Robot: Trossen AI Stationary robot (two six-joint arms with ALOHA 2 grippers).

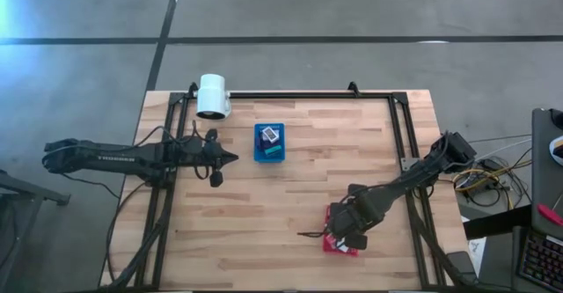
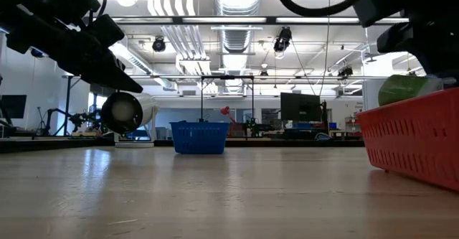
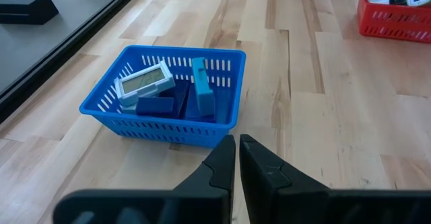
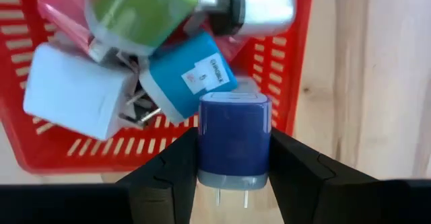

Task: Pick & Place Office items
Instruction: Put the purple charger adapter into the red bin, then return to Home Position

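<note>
My right gripper (image 4: pixel 232 158) hangs over the red tray (image 1: pixel 332 243), which sits near the table's (image 1: pixel 290 196) front edge toward the right side. Its 2 fingers are clamped on a dark blue charger block (image 4: pixel 233 140), prongs pointing away from the tray, held just above the tray's near rim. My left gripper (image 1: pixel 230 159) waits well away on the left half of the table, fingers pressed together with nothing between them, its tip pointing at the blue tray (image 1: pixel 270 143).

Between the 2 trays the wooden top is bare, and a wide open strip runs along the front edge. A black frame borders the table's back and sides, and a white cylinder (image 1: pixel 213 96) rests at the back left corner.

The red tray holds a green block (image 4: pixel 141 10), a white block (image 4: pixel 77 91), a teal block (image 4: pixel 185 74) with a small label, and a silver-grey piece (image 4: pixel 259 7), all heaped and touching. The blue tray holds a white flat piece with a screen (image 3: pixel 143 81), an upright teal block (image 3: pixel 201 86) and dark blue blocks (image 3: pixel 156 105).
</note>
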